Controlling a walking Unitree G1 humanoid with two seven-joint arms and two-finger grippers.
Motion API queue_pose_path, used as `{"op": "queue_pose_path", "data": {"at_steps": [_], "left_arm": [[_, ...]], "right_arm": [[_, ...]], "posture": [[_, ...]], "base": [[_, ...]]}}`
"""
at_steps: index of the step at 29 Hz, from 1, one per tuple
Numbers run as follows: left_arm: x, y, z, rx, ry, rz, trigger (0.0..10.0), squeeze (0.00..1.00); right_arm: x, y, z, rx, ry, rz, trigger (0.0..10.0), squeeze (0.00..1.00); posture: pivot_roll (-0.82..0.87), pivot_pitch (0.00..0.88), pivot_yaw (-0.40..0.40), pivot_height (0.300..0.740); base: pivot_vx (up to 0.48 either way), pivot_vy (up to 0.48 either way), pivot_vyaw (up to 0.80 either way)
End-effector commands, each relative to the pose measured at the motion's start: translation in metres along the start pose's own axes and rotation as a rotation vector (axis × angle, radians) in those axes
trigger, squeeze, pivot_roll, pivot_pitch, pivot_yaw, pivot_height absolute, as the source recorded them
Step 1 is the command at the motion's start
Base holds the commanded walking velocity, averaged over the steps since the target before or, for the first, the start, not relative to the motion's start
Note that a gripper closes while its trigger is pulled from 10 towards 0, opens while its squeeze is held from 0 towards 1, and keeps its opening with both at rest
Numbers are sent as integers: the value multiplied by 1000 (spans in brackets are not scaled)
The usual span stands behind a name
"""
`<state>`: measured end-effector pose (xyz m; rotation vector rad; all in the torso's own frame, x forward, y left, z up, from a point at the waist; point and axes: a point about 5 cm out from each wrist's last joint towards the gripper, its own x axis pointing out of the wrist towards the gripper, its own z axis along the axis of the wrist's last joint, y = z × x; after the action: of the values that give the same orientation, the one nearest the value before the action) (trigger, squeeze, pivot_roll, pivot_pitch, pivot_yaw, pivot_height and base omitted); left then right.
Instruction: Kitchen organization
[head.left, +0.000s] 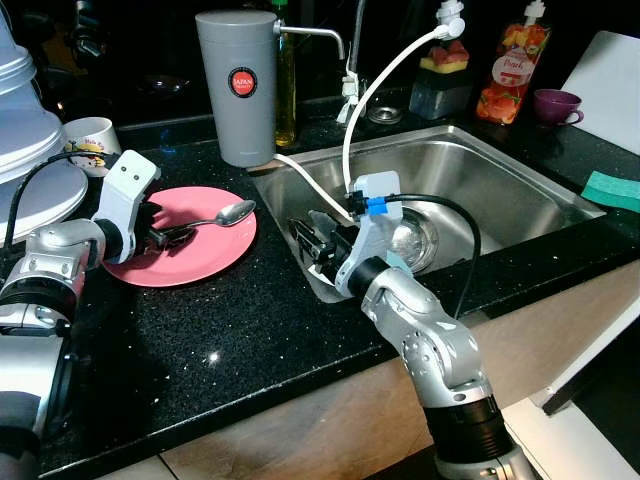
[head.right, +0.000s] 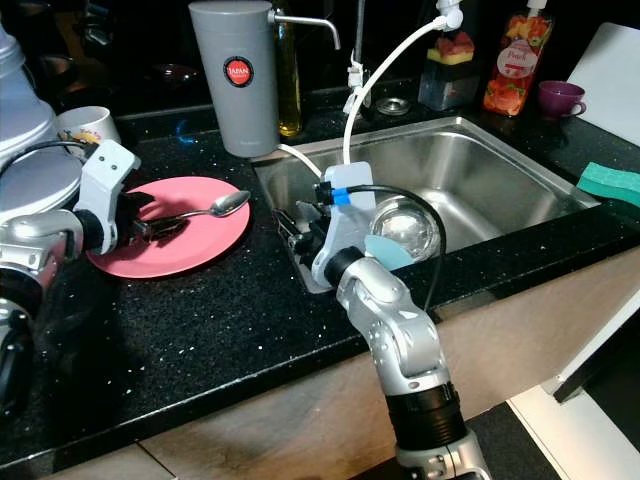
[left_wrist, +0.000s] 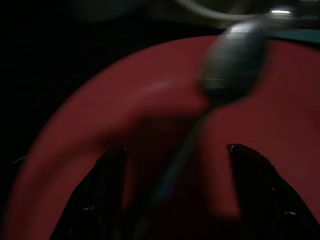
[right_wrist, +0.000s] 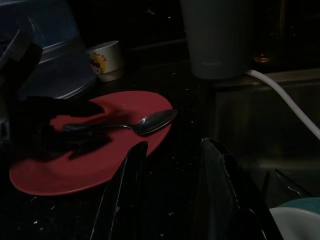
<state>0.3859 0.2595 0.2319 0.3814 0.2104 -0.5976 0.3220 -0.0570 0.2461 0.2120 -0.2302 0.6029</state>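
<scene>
Left gripper is open around the spoon's handle, bowl end on the pink plate. Right gripper sits with fingers apart at the sink edge, holding nothing. Risk: grip would be far from the bowl, so the spoon may pivot or slip and clatter onto the plate.

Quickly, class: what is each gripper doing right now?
Left gripper: open around the spoon handle, over the pink plate.
Right gripper: open, empty, at the sink edge.
</scene>
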Motion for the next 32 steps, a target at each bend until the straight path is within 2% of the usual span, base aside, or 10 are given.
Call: {"op": "queue_pose_path", "data": {"at_steps": [1,2,3,4,6,10,17,28,31,32], "left_arm": [[0,-14,-21,3,156,-186,5725,0],[0,-14,-21,3,156,-186,5725,0],[-1,-16,-23,16,183,-232,3647,0],[-2,-17,-23,21,202,-269,0,0],[-2,-17,-23,21,202,-269,0,0],[-6,-19,-21,36,272,-386,0,0],[-8,-19,-15,43,293,-449,0,0],[-8,-8,6,80,195,-328,0,0],[-15,3,35,77,56,-281,0,0],[-15,3,35,77,56,-281,0,0]], "right_arm": [[-1,0,2,15,4,-5,10000,0],[-1,0,2,15,4,-5,10000,0],[-1,0,2,16,5,-5,10000,0],[0,-1,3,17,6,-4,10000,0],[0,-1,3,17,6,-4,10000,0],[2,-1,6,21,3,-2,10000,0],[3,-2,7,24,0,-3,10000,0],[7,-4,9,35,-7,-7,10000,0],[8,-6,13,51,-21,-12,10000,0],[8,-6,13,51,-21,-12,10000,0]], "posture": [[-86,142,27,740],[-86,142,27,740],[-85,142,26,740],[-83,139,25,740],[-83,139,25,740],[-80,131,24,740],[-77,125,23,740],[-70,111,19,740],[-70,104,21,740],[-70,104,21,740]], "base": [[0,0,0],[0,0,0],[0,0,0],[0,0,0],[0,0,0],[0,0,0],[0,0,0],[0,0,0],[0,0,0],[0,0,0]]}}
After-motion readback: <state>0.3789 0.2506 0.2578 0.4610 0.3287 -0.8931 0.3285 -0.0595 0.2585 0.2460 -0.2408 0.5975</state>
